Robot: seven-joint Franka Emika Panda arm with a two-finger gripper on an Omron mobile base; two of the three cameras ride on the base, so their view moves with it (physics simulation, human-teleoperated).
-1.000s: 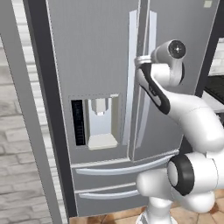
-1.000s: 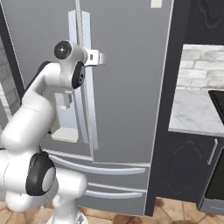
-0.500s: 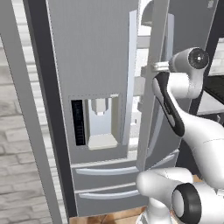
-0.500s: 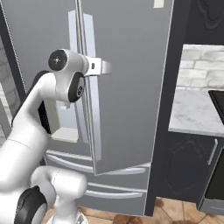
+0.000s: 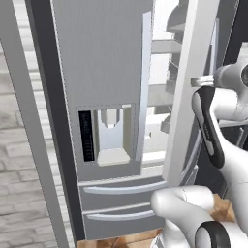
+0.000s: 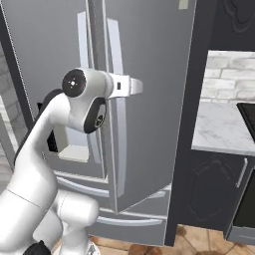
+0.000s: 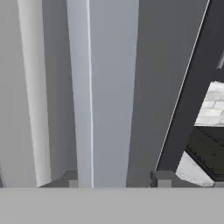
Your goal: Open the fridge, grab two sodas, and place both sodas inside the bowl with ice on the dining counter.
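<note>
Fridge shows, from the left base, its right door now swung ajar, white shelves exposed. Right base view: gripper at that door's handle. Hand view: fingertips straddle the handle, still pulling the door wider.

Inside the fridge, past its part-open right door, white shelves stand one above another, with what lies on them too blurred to make out, while beside the fridge a marble counter tops dark cabinets standing on the tiled floor.
</note>
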